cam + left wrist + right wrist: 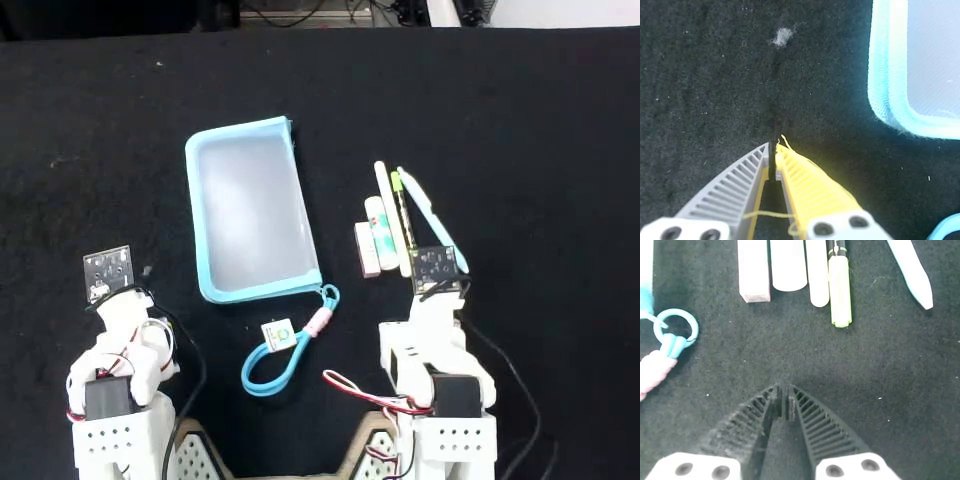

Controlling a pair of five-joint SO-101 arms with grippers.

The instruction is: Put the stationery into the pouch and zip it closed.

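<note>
**Start state: stationery out, pouch flat, both grippers empty**

Left gripper [774, 150]: clenched on nothing, grey and yellow fingers [805, 185] pressed together over bare black cloth, near a rounded corner of the flat translucent pouch with light-blue fabric edging [250, 215].

Right gripper [785, 392]: likewise clenched and empty, near the blunt ends of the stationery row, touching none of it.

Row lying side by side on the pouch's right, from the pouch outward:
- pink rectangular eraser block [367, 250]
- short white cylindrical tube [377, 222]
- slim white flat stick [388, 205]
- black and yellow-green pen [402, 220]
- white and pale-blue pen [432, 215], angled away from the rest

Nothing yet inside the pouch. Zip open or shut: cannot tell. Light-blue wrist strap loop [272, 365] trailing from the pouch's near corner, between the two arm bases.

Risks, as judged:
- Row packed tight, so jaws closing on one piece likely to nudge or pinch a neighbour. Splayed outer pen probably the safest first pick.
- Tube and pens prone to rolling away if nipped off-centre.
- Pouch limp, likely to slide or stay shut unless pinned and opened by the left gripper.
- Strap ring [676, 326] near the right gripper's route to the pouch, so a snag would drag the pouch.
</note>
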